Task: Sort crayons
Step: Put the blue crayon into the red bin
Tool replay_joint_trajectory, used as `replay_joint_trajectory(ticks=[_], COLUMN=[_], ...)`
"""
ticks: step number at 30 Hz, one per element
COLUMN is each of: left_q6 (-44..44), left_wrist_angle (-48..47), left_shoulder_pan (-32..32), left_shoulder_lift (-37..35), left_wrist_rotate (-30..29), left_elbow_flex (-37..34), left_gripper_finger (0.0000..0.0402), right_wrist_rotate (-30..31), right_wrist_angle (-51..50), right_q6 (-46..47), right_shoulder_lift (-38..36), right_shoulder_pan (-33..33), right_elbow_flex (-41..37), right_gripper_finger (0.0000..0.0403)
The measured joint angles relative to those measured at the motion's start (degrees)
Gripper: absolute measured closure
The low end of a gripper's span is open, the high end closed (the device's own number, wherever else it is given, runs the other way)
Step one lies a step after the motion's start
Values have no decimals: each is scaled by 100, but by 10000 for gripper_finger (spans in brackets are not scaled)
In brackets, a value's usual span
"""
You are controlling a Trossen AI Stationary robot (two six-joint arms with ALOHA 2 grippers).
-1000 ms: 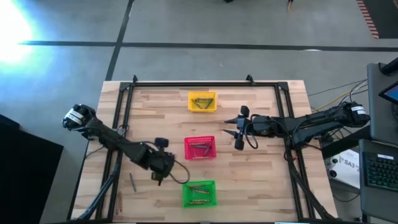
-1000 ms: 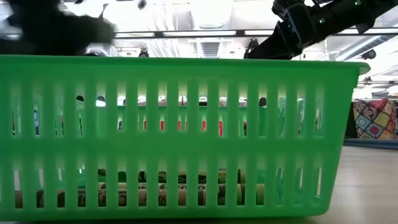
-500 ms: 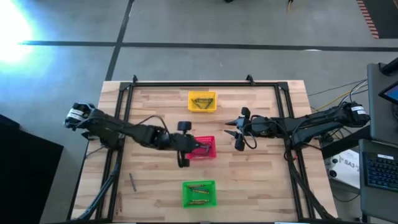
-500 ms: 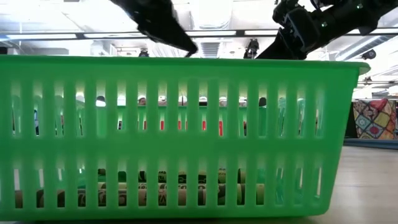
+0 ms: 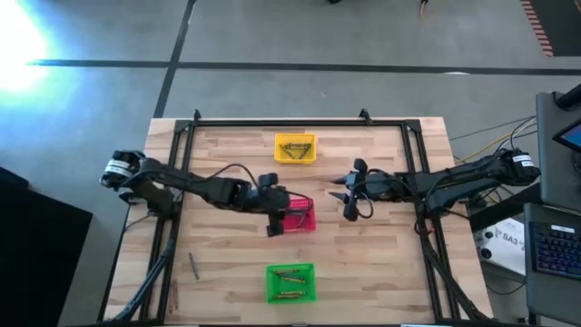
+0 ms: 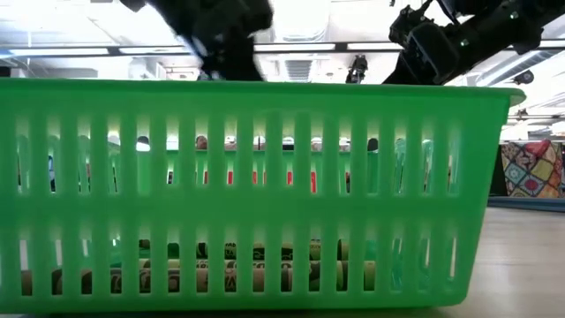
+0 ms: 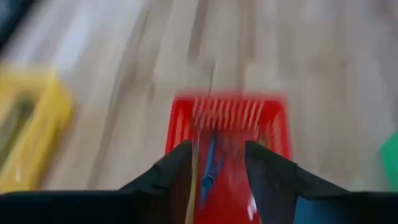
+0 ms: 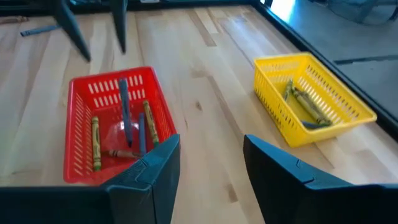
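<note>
My left gripper (image 5: 283, 211) hangs open over the red basket (image 5: 307, 221), its fingers (image 8: 78, 34) standing apart above it. Below them a blue crayon (image 8: 125, 106) stands tilted in the red basket (image 8: 78, 118) among several other crayons (image 8: 96, 142); in the left wrist view the blue crayon (image 7: 208, 168) shows in the gap, clear of the fingers. My right gripper (image 5: 341, 193) waits open to the right of the red basket with nothing between its fingers. Two loose crayons (image 5: 192, 265) lie on the table at the near left.
A yellow basket (image 5: 295, 159) with crayons (image 8: 305, 102) stands toward the far edge. A green basket (image 5: 270, 283) with crayons (image 6: 221, 278) stands at the near edge and fills the low view. A black frame (image 5: 272, 122) runs round the table.
My left gripper has gone from beside the green basket toward the table's far and right edges, and now hangs over the red basket. My right gripper has sunk a little.
</note>
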Motion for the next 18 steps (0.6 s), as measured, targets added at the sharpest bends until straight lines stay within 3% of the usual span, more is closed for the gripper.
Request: replay_joint_trajectory(ticks=[5, 10, 13, 18], left_q6=[-1568, -3944, -5392, -7510], left_wrist_angle=[-2209, -4061, -4643, -4667], left_shoulder_pan=[-278, -1220, -1919, -2803], left_shoulder_lift=[-243, -435, -439, -417], left_wrist_rotate=[-24, -177, 29, 806], left_elbow_flex=[343, 461, 386, 69], left_gripper_finger=[262, 270, 279, 291], right_wrist_rotate=[6, 11, 11, 7], right_wrist_angle=[-48, -48, -28, 14], right_q6=[92, 320, 328, 330], right_shoulder_lift=[0, 0, 0, 0], right_shoulder_pan=[0, 0, 0, 0], right_elbow_flex=[-97, -138, -127, -88], right_gripper_finger=[236, 234, 234, 237])
